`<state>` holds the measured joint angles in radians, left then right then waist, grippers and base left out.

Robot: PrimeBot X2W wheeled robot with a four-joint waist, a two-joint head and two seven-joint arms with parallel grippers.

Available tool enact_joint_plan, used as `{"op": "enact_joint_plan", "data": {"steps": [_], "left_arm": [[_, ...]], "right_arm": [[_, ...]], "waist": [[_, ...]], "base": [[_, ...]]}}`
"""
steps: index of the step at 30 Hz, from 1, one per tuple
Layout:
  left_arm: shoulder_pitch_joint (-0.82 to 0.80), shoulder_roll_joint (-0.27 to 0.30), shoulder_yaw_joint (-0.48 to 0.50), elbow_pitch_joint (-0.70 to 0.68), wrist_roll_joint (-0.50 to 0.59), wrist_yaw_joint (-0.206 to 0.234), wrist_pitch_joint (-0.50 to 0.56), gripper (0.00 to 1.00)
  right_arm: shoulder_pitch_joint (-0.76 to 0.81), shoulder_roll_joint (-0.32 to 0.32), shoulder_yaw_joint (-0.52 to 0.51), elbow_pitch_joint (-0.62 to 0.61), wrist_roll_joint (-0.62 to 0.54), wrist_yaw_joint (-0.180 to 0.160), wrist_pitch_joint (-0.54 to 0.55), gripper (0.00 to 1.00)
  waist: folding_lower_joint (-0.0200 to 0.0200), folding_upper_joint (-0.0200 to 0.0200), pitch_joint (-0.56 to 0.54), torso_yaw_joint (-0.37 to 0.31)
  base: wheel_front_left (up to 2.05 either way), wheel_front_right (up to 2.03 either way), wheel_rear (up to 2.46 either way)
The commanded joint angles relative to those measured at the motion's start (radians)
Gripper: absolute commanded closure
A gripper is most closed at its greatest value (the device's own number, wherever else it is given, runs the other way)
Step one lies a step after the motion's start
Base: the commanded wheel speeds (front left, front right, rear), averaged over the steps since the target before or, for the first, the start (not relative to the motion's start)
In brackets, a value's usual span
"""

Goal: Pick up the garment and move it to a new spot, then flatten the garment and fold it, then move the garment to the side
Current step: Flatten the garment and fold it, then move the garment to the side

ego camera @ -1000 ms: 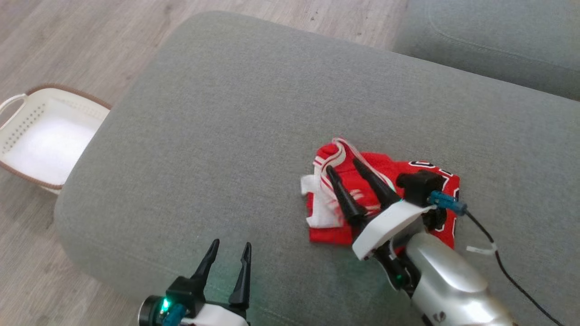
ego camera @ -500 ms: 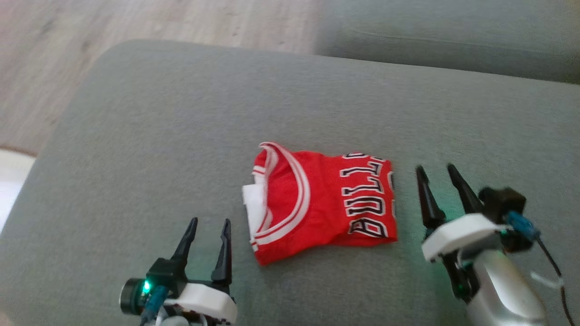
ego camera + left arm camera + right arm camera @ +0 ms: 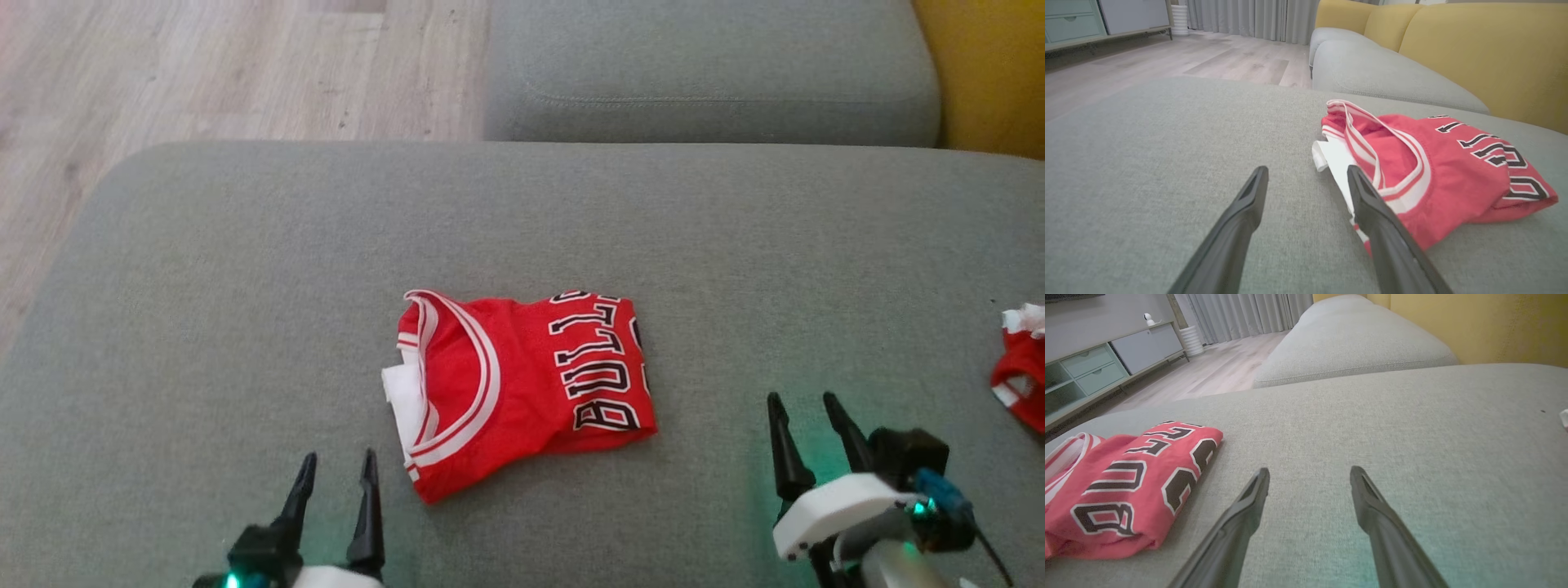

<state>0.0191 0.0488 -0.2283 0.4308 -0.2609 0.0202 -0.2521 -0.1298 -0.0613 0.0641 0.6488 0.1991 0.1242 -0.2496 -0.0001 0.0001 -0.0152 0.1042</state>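
Red basketball jersey (image 3: 522,384) with white trim and black lettering, folded into a compact rectangle, lying at the centre of the head view on a grey sofa cushion (image 3: 204,286). Left gripper (image 3: 339,457) at the lower left, fingers spread wide and empty, just beside the jersey's white-trimmed edge. Right gripper (image 3: 801,400) at the lower right, likewise spread and empty, apart from the lettered edge. Another red and white cloth (image 3: 1016,367) at the right edge. Wooden floor (image 3: 204,73) at the upper left.
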Motion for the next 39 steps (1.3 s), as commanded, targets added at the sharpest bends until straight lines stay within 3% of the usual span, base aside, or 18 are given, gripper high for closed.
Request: {"op": "enact_joint_plan", "data": {"steps": [1,10,14,21,26,31,32,33,39], "left_arm": [[-0.027,0.001,0.038,-0.038,-0.012,0.001,-0.01,0.0],[-0.014,0.001,0.025,-0.051,0.003,-0.006,-0.01,0.0],[-0.025,0.001,-0.002,-0.043,0.006,-0.013,-0.01,0.0],[-0.037,0.001,-0.052,-0.028,0.005,-0.023,-0.01,0.0],[-0.043,0.001,-0.067,-0.023,0.01,-0.023,-0.01,0.0],[-0.038,0.001,-0.064,-0.024,0.014,-0.026,-0.01,0.0],[-0.037,0.001,-0.061,-0.025,0.014,-0.026,-0.01,0.0],[-0.035,0.001,-0.057,-0.027,0.014,-0.025,-0.01,0.0],[-0.037,0.001,-0.056,-0.028,0.009,-0.033,-0.01,0.0]], "right_arm": [[-0.022,0.008,0.022,-0.026,-0.007,0.007,-0.012,0.0],[-0.014,0.011,0.043,-0.023,0.019,0.007,-0.012,0.0],[-0.049,0.011,0.102,0.006,0.049,0.007,-0.012,0.0],[-0.2,0.011,0.212,0.107,0.122,0.007,-0.012,0.0],[-0.284,0.011,0.217,0.242,0.111,0.007,-0.005,0.0],[-0.31,0.011,0.207,0.4,0.072,0.007,0.021,0.0],[-0.312,0.011,0.201,0.424,0.065,0.007,0.021,0.64],[-0.316,0.011,0.191,0.446,0.057,0.007,0.018,1.0],[-0.315,0.011,0.131,0.486,0.029,0.007,-0.007,1.0]], "waist": [[0.0001,-0.0001,-0.006,-0.006],[0.0001,-0.0001,-0.006,0.004],[0.0001,-0.0001,0.01,0.034],[0.0001,-0.0001,0.047,0.139],[0.0001,-0.0001,0.07,0.216],[0.0001,-0.0001,0.08,0.242],[0.0001,-0.0001,0.082,0.24],[0.0001,-0.0001,0.083,0.233],[0.0001,-0.0001,0.065,0.14]], "base": [[0.0,0.0,0.0],[0.0,0.0,0.0],[0.0,0.0,0.0],[0.0,0.0,0.0],[0.0,0.0,0.0],[0.0,0.0,0.0],[0.0,0.0,0.0],[0.0,0.0,0.0],[0.0,0.0,0.0]]}}
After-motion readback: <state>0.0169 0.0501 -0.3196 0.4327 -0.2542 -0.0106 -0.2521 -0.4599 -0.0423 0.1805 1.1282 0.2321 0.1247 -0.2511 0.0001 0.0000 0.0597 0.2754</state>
